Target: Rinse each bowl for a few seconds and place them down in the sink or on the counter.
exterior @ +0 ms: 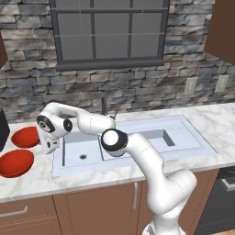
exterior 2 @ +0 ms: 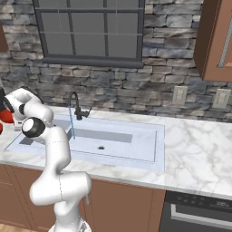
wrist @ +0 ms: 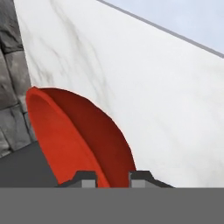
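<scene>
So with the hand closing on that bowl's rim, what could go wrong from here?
1. The hand pinches only the thin rim of the far bowl, so it may slip or tilt when lifted.
2. The near bowl sits close by and could get knocked.

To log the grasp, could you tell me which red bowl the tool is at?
The rear bowl, nearer the stone wall; the tool straddles its rim. The front bowl lies apart.

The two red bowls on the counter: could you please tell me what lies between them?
Nothing but a narrow strip of bare white counter: in the left base view the far bowl and the near bowl sit apart, left of the sink.
</scene>
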Controlling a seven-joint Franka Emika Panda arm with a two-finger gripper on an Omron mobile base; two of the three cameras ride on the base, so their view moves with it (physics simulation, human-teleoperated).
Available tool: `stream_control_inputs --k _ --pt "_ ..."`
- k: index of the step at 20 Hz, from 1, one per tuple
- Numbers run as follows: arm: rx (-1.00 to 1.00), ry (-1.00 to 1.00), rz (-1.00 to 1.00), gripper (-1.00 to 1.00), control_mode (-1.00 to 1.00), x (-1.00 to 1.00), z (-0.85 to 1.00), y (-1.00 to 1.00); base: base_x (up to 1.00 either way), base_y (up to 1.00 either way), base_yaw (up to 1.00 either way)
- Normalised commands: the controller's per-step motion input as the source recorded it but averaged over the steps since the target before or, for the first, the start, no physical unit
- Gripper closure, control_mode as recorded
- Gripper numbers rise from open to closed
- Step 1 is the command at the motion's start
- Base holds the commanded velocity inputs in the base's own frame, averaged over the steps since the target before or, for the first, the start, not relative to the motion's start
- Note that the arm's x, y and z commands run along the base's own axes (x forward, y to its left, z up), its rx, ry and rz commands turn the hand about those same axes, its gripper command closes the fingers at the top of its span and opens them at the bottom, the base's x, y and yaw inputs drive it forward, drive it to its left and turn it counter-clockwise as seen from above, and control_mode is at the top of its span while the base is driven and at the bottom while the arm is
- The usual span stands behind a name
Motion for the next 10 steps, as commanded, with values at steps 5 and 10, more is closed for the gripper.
stream_control_inputs --k 5,10 --pt "-0.28 0.27 0.00 1.00 -1.00 0.46 0.00 0.42 0.00 0.00 0.00" --pt "-0.28 0.27 0.00 1.00 -1.00 0.35 0.02 0.30 0.00 0.00 0.00"
